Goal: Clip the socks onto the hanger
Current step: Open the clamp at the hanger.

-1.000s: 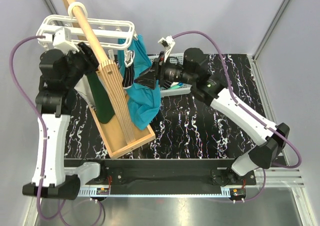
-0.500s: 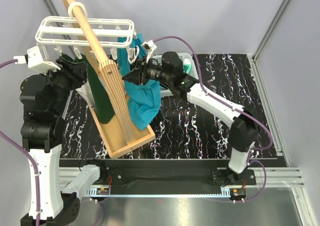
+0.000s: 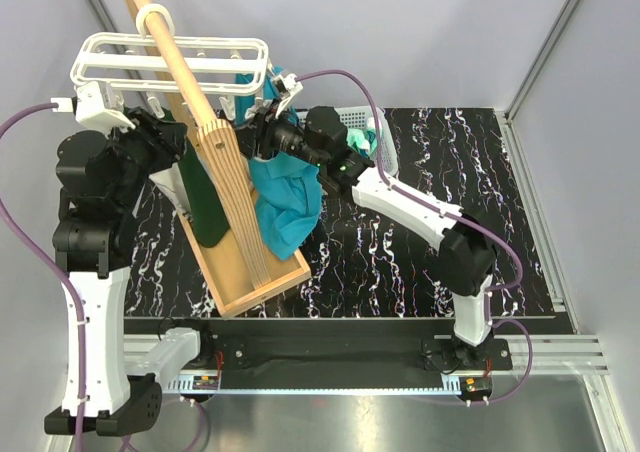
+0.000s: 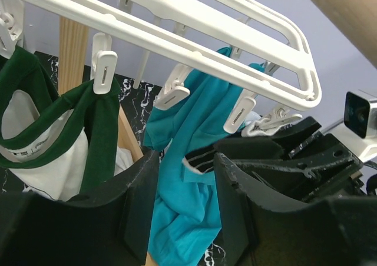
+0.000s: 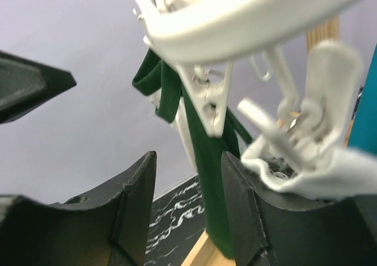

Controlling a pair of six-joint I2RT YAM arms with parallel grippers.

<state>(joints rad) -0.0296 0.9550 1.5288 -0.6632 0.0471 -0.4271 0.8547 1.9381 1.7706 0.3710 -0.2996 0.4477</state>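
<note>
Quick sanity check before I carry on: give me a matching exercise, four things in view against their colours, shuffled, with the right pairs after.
Things
1. hanger
2. large cloth
3. long garment
4. mesh basket

Colours
A. dark green
B. light grey
C. white
D. teal

Pairs: 1-C, 2-D, 3-A, 4-B
</note>
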